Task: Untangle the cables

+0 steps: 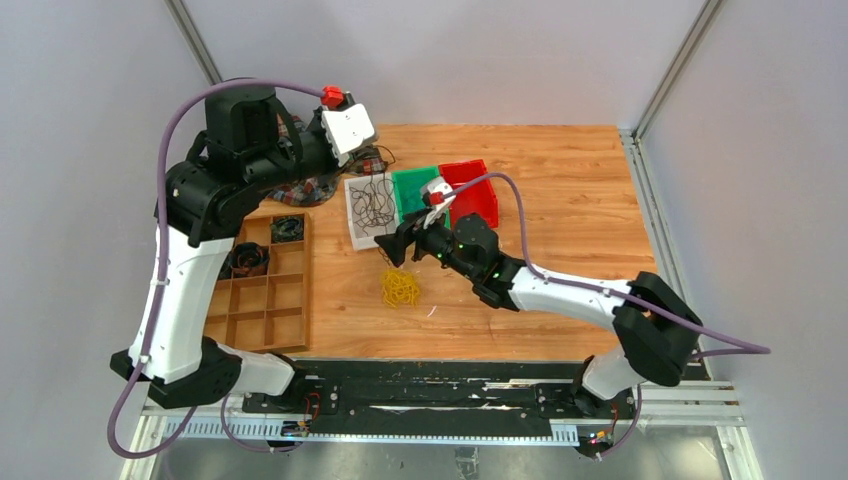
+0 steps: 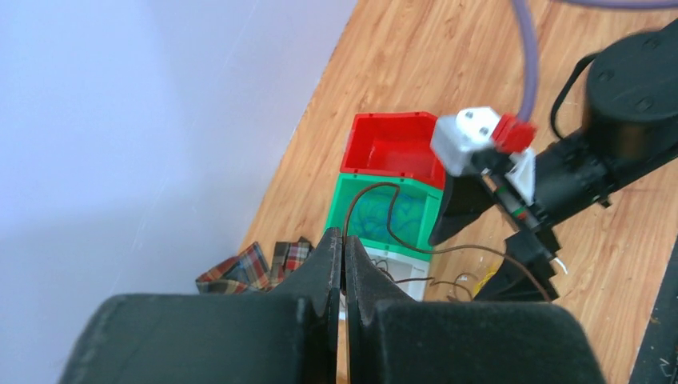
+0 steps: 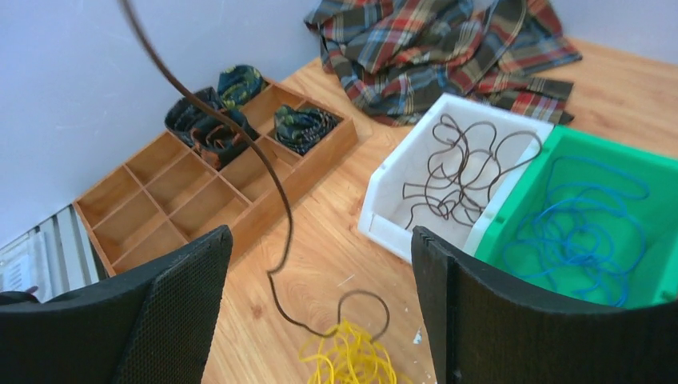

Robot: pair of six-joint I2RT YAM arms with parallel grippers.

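My left gripper (image 2: pixel 344 238) is raised over the back of the table and shut on the end of a thin dark brown cable (image 2: pixel 389 210). That cable arcs over the bins and runs down past the right arm. In the right wrist view the same dark cable (image 3: pixel 272 180) hangs slack and ends in a loop hanging free in front of a yellow bunch of cables (image 3: pixel 348 358) on the wood. My right gripper (image 3: pixel 320 234) hovers high above the table, open, with the dark strand passing between its fingers (image 3: pixel 180 300) untouched.
A white bin (image 3: pixel 382 210) holds more dark cables (image 3: pixel 464 172). A green bin (image 3: pixel 564 142) beside it holds blue cables (image 3: pixel 588 232), and a red bin (image 1: pixel 472 192) follows. A wooden compartment tray (image 1: pixel 268 295) with dark coiled bundles (image 3: pixel 209 122) lies left. Plaid cloth (image 3: pixel 448 48) lies behind.
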